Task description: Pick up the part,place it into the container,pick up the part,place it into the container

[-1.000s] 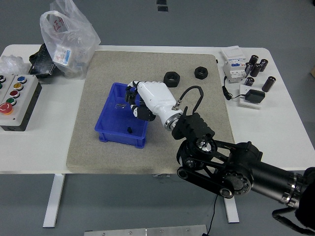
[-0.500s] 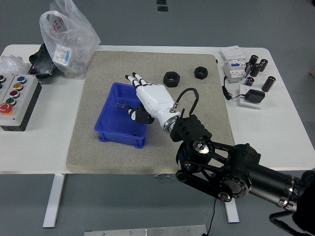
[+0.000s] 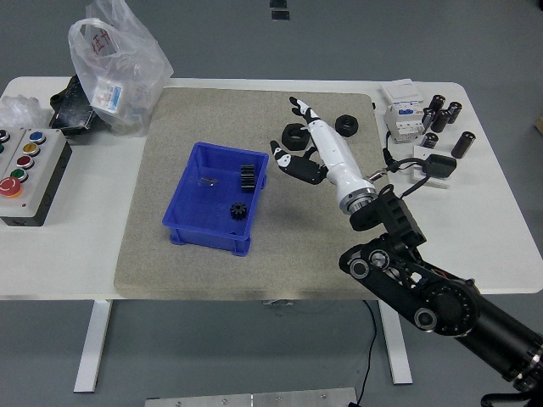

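Observation:
A blue bin (image 3: 197,219) sits on the grey mat (image 3: 170,136) left of centre. Inside it lie a black gear-like part (image 3: 249,177) by the far right wall and a smaller black part (image 3: 237,210) nearer the front. My right hand (image 3: 299,140), white with black fingertips, hovers over the mat to the right of the bin, fingers spread and holding nothing. Two black hex nuts lie at the mat's far side: one (image 3: 293,133) partly behind the hand, the other (image 3: 346,124) just right of it. The left arm is out of view.
A clear plastic bag (image 3: 114,64) and a black tray stand at the back left. A button box (image 3: 25,170) sits at the left edge. Electrical modules (image 3: 403,106), black cylinders (image 3: 443,114) and a small adapter (image 3: 436,166) crowd the back right.
My right hand opened over the bin, then swung right and away from it. The gear-like part it covered now lies in the bin.

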Tool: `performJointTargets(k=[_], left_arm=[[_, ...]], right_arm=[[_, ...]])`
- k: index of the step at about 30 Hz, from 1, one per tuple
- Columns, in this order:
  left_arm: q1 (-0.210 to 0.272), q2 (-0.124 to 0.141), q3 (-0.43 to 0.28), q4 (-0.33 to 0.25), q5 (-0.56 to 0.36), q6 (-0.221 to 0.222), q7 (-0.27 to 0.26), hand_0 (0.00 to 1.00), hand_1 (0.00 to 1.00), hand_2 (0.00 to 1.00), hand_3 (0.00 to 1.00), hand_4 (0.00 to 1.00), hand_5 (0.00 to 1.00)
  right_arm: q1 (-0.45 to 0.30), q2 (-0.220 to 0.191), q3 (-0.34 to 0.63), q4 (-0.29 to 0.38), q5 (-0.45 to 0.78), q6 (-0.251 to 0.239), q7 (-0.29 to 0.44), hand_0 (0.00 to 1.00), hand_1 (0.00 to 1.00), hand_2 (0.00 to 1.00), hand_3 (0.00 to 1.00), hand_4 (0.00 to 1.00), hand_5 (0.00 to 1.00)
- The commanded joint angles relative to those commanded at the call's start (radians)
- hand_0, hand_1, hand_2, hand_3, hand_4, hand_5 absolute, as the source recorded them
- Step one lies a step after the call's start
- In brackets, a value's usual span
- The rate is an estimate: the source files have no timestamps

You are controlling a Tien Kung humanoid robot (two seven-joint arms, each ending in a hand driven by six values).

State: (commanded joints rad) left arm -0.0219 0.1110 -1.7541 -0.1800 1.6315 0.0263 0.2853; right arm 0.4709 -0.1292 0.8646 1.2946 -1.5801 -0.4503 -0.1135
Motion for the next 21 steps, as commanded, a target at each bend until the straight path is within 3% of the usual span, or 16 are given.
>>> performJointTargets(k=[1,8,15,21], left_arm=[[0.000,0.000,-0.001,0.000,0.000,0.000,-0.001,0.609,0.632,0.621,0.624,0.634,0.400],[0.002,-0.001,0.000,0.000,0.007,-0.004,-0.007,0.609,0.631,0.621,0.624,0.621,0.417],[-0.001,0.019,-0.006,0.000,0.036,-0.010,-0.019,0.609,0.631,0.624,0.626,0.625,0.452],[-0.005,0.031,0.016,0.000,0.035,-0.017,-0.045,0.609,0.631,0.624,0.630,0.626,0.452]], right_arm=[[-0.017,-0.003,0.031,-0.002,0.039,0.014,0.037,0.657,0.697,0.764,0.731,0.636,0.358],[-0.154,-0.022,0.216,0.029,0.313,0.142,0.280,0.692,0.722,0.763,0.725,0.656,0.377],[-0.295,-0.032,0.365,0.078,0.566,0.186,0.442,0.706,0.722,0.757,0.721,0.698,0.419],[-0.363,-0.018,0.495,0.105,0.723,0.199,0.501,0.760,0.744,0.762,0.723,0.711,0.452]])
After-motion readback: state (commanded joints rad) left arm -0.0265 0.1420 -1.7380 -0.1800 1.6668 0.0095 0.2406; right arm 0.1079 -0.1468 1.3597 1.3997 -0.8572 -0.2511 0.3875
